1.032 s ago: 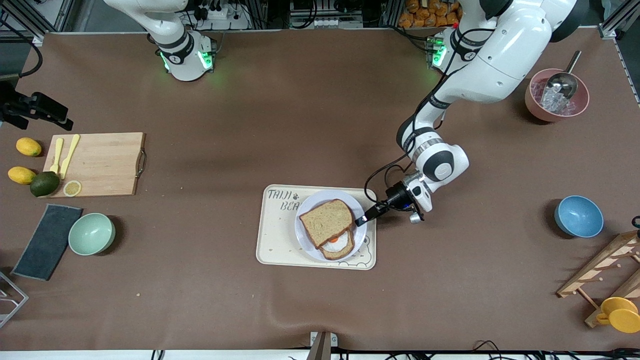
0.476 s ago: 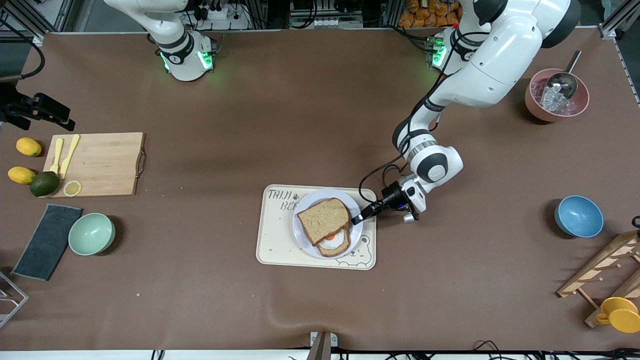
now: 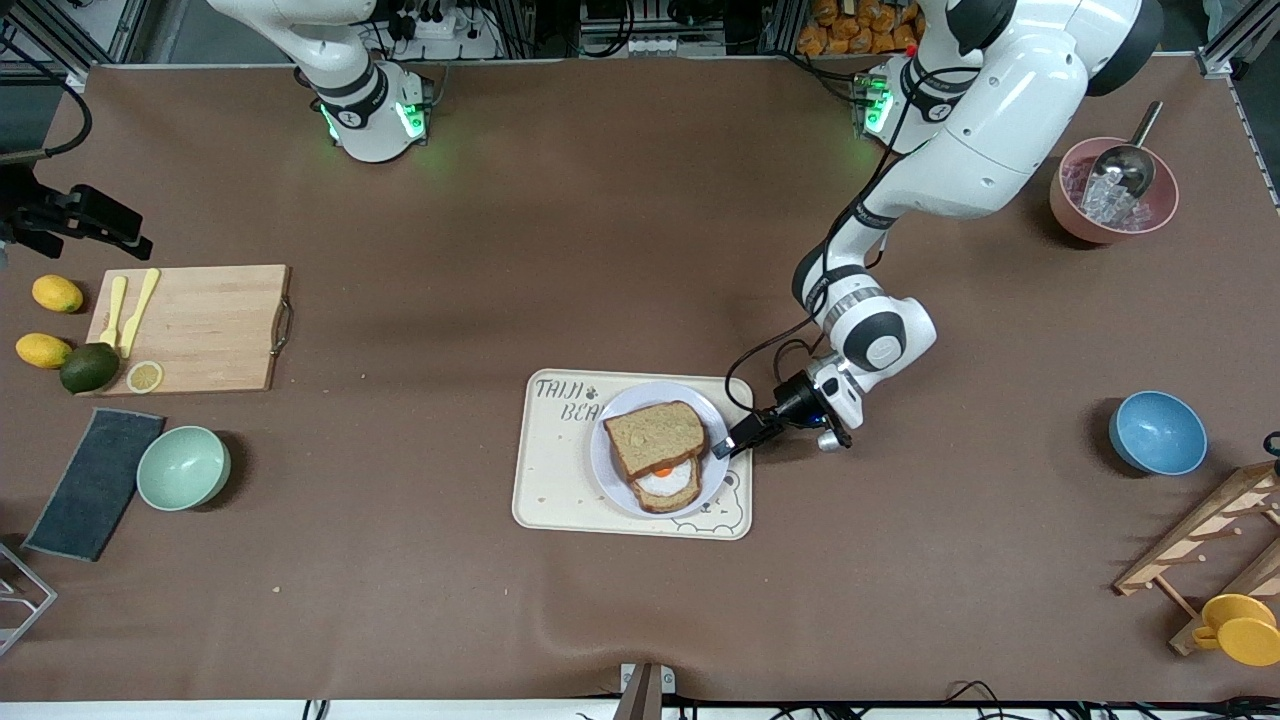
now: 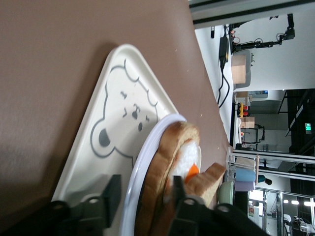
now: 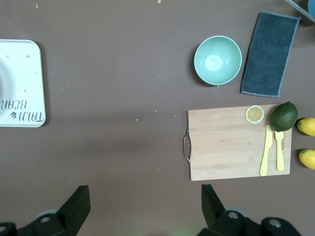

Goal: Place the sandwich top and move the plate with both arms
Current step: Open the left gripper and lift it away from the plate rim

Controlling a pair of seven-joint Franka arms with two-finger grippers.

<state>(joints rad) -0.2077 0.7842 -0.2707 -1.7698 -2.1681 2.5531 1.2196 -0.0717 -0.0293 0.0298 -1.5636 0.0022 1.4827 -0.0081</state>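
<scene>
The sandwich top [image 3: 655, 435] lies on the egg-bearing slice [image 3: 670, 487] on the plate [image 3: 608, 462], leaving part of the egg showing. The plate sits on the bear-printed tray [image 3: 555, 480]. My left gripper [image 3: 728, 446] is low at the plate's edge toward the left arm's end. In the left wrist view this gripper [image 4: 144, 191] is open. Its fingers stand apart around the plate rim [image 4: 142, 167] and the bread's edge, with the sandwich top [image 4: 209, 181] just past them. My right gripper [image 5: 142, 211] waits high over bare table between tray and cutting board, open and empty.
Toward the right arm's end are a cutting board [image 3: 190, 325] with yellow cutlery, lemons, an avocado, a mint bowl [image 3: 183, 467] and a grey cloth [image 3: 95, 482]. Toward the left arm's end stand a blue bowl [image 3: 1157, 432], a pink ice bowl [image 3: 1113, 190] and a wooden rack [image 3: 1210, 540].
The left gripper has opened and let go of the plate's rim. The sandwich top has turned slightly. The gripper has drawn back slightly. The right arm has barely moved.
</scene>
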